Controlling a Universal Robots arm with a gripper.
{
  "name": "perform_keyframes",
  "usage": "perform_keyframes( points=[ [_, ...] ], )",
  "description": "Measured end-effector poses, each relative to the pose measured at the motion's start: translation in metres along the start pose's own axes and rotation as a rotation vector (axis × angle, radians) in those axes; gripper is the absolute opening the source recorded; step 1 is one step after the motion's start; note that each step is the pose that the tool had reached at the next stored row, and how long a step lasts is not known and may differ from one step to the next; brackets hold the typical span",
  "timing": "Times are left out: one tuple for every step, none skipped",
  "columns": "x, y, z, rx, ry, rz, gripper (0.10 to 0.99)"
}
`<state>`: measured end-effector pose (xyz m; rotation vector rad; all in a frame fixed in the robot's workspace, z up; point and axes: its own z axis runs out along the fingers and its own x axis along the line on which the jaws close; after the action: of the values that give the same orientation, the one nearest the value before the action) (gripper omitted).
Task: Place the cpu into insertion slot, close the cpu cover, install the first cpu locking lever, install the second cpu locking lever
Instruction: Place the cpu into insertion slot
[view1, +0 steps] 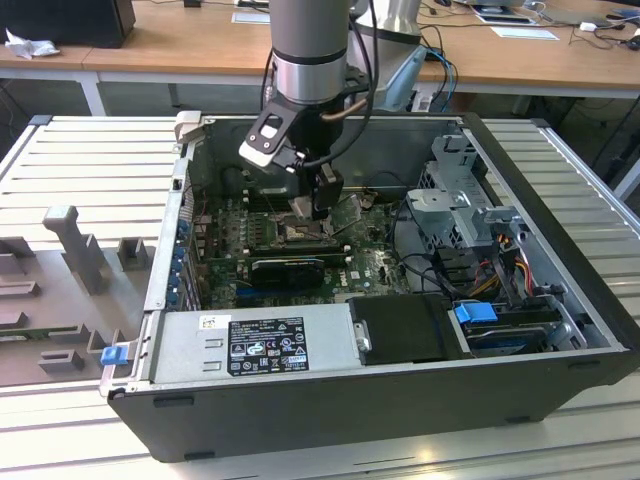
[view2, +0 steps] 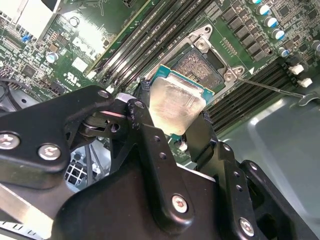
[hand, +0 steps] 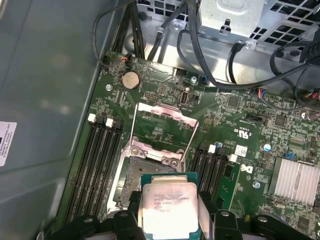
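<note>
Silver-beige cpu (hand: 170, 210) clamped edgewise in jaws, above bare insertion slot (view2: 200, 62) (cpu cover (hand: 165, 108) open)

In the exterior view, your end effector (view1: 322, 205) leaves most of the insertion slot (view1: 296, 233) in view, and the arm (view1: 310, 40) is cut off at twelve o'clock. In both wrist views the cpu (view2: 177, 107) (hand: 169, 206) covers part of the insertion slot, and its side edges are buried behind the fingers (view2: 200, 135).

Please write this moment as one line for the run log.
hand: shut on cpu | cpu: above slot, not seated | cover: open
</note>
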<state>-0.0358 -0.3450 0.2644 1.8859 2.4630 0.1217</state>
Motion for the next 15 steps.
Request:
perform_keyframes(
  points=[
    [0.0000, -0.0001, 0.0010, 0.000, 0.0000, 0.000, 0.529],
    [0.0000, -0.0001, 0.0017, 0.000, 0.0000, 0.000, 0.529],
    [0.0000, -0.0002, 0.0022, 0.000, 0.0000, 0.000, 0.529],
    [0.0000, -0.0002, 0.0026, 0.000, 0.0000, 0.000, 0.529],
    [-0.0001, -0.0003, 0.0032, 0.000, 0.0000, 0.000, 0.529],
    [-0.0001, -0.0003, 0.0037, 0.000, 0.0000, 0.001, 0.529],
    [-0.0001, -0.0004, 0.0047, 0.000, -0.0001, 0.001, 0.529],
    [-0.0001, -0.0005, 0.0055, 0.000, -0.0001, 0.001, 0.529],
    [-0.0001, -0.0005, 0.0060, 0.000, -0.0001, 0.001, 0.529],
    [-0.0001, -0.0006, 0.0065, 0.000, -0.0001, 0.001, 0.529],
    [-0.0001, -0.0006, 0.0075, 0.000, -0.0001, 0.001, 0.529],
    [-0.0002, -0.0007, 0.0085, 0.000, -0.0001, 0.001, 0.529],
    [-0.0002, -0.0008, 0.0096, 0.000, -0.0001, 0.002, 0.529],
    [-0.0001, -0.0009, 0.0107, 0.000, -0.0002, 0.003, 0.529],
    [0.0005, -0.0009, 0.0118, 0.000, -0.0007, 0.007, 0.529]
  ],
)
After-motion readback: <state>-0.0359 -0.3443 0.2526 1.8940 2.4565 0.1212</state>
